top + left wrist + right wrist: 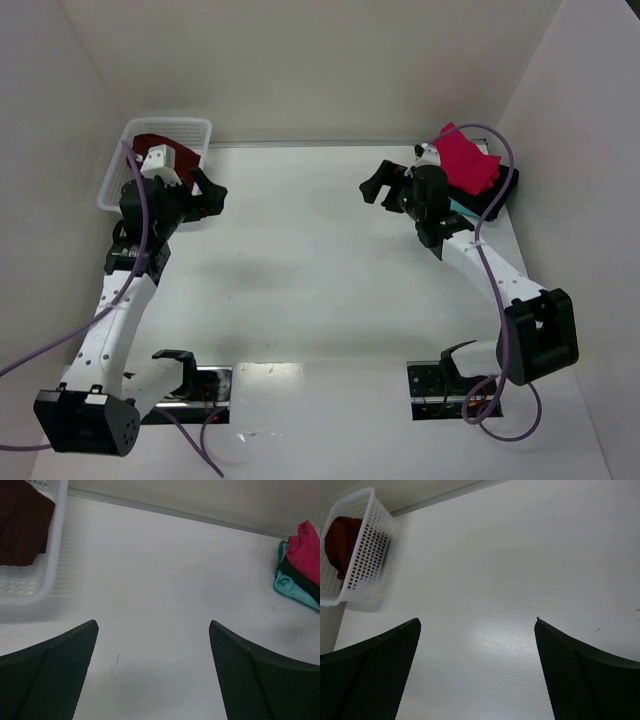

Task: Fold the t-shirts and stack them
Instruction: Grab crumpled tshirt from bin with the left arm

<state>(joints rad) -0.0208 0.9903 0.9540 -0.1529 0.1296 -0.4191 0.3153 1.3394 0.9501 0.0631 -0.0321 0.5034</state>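
Note:
A dark maroon t-shirt (152, 140) lies crumpled in the white lattice basket (112, 178) at the far left; the left wrist view shows the same maroon t-shirt (20, 525). At the far right sits a stack of folded t-shirts: pink-red (468, 160) on top, black (498, 193) beneath it, and teal (296, 591) at the bottom. My left gripper (211, 194) hovers just right of the basket, open and empty. My right gripper (377, 186) hangs left of the stack, open, with only bare table between its fingers.
White walls close in the table at the back and on both sides. The basket (367, 545) stands in the far left corner. Both arm bases and their purple cables (60, 345) occupy the near edge.

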